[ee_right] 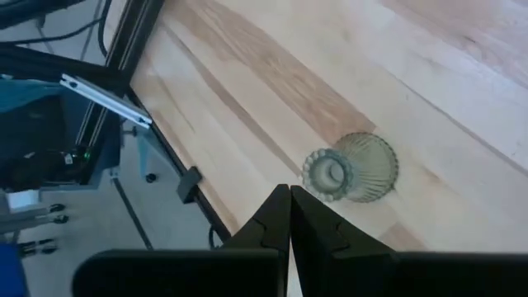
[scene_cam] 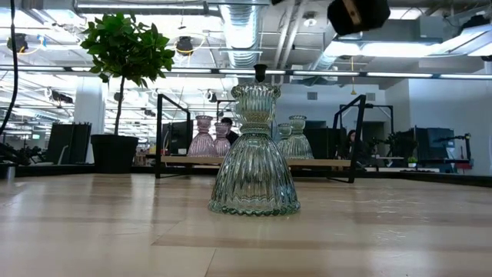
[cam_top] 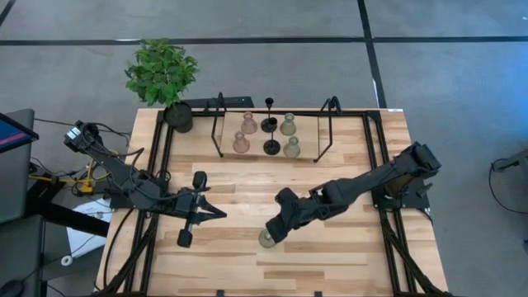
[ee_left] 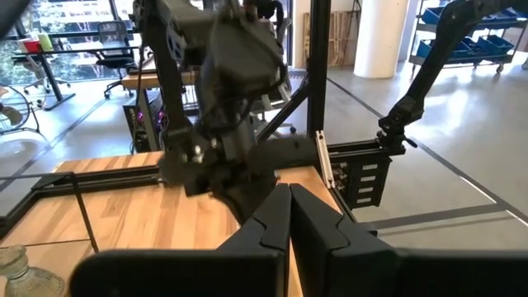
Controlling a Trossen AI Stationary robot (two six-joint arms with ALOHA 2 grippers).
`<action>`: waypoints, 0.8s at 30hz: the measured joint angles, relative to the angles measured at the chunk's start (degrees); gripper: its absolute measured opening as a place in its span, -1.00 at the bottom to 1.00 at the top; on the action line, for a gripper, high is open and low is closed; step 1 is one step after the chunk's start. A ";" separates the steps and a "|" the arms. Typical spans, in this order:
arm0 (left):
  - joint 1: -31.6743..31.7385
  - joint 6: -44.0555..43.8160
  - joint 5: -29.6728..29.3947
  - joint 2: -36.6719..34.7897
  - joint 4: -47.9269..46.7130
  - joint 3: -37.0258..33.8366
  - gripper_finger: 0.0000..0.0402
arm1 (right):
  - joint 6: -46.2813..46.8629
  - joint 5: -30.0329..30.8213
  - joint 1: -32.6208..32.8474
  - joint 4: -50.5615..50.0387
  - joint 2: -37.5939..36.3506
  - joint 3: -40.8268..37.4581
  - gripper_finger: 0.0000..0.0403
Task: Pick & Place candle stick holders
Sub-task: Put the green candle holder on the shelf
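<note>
Green holder (cam_top: 266, 239) half hidden under right gripper (ee_right: 289, 216), fingers together.

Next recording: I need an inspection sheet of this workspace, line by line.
Surface: wooden table, dark rails along the edges.
Job's things: one olive-green glass holder standing upright near the front, alone; two pink holders, two green holders and two black holders grouped at the back.
Clutter: potted plant at the back left corner; two black wire frames flanking the group.
Grippers: right gripper shut, above the near holder, not touching; left gripper shut, idle mid-table.
Cables: bundle off the left edge.
Surroundings: open office.
</note>
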 joint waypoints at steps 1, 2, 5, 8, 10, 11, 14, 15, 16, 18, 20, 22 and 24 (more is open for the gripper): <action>0.00 0.00 0.00 0.01 -0.13 0.00 -0.98 | -0.15 0.37 0.00 -0.64 -0.02 0.68 -1.00; 0.00 0.02 0.00 0.02 -0.18 0.00 -0.98 | -0.58 0.59 0.00 -1.06 -0.02 1.11 -1.00; 0.00 0.02 0.00 0.02 -0.18 0.00 -0.97 | -1.20 1.14 0.02 -0.53 -0.02 2.22 -1.00; 0.00 0.02 0.00 0.02 -0.20 0.00 -0.96 | -1.16 1.01 0.08 -0.09 0.49 2.29 -1.00; 0.00 0.00 0.00 0.02 -0.34 0.00 -0.97 | -1.13 1.04 0.49 1.68 0.84 2.29 -1.00; 0.00 0.00 0.00 0.02 -0.59 0.00 -0.97 | -1.14 1.10 0.73 3.59 1.03 2.29 -1.00; 0.02 0.02 0.00 0.02 -1.60 0.00 -0.98 | -1.15 1.15 1.46 6.94 2.47 3.11 -1.00; 0.02 0.00 0.00 0.02 -1.75 0.00 -0.97 | -1.15 1.13 1.51 6.54 2.96 3.36 -1.00; 0.02 0.00 0.00 0.02 -1.92 0.00 -0.97 | -1.15 1.05 1.51 6.59 3.86 3.94 -1.00; 0.00 0.00 0.00 0.02 -2.47 -0.02 -0.97 | -1.63 1.18 1.46 5.82 4.64 4.45 -1.00; 0.01 0.00 0.00 0.02 -2.39 0.00 -0.97 | -1.63 1.09 1.49 4.54 4.89 4.45 -1.00; 0.02 0.00 0.01 0.02 -2.41 -0.02 -0.98 | -2.01 1.22 1.49 3.35 4.59 4.64 -1.00; 0.02 0.00 0.00 0.02 -2.38 -0.02 -0.97 | -3.14 3.40 1.60 1.55 3.48 4.66 -1.00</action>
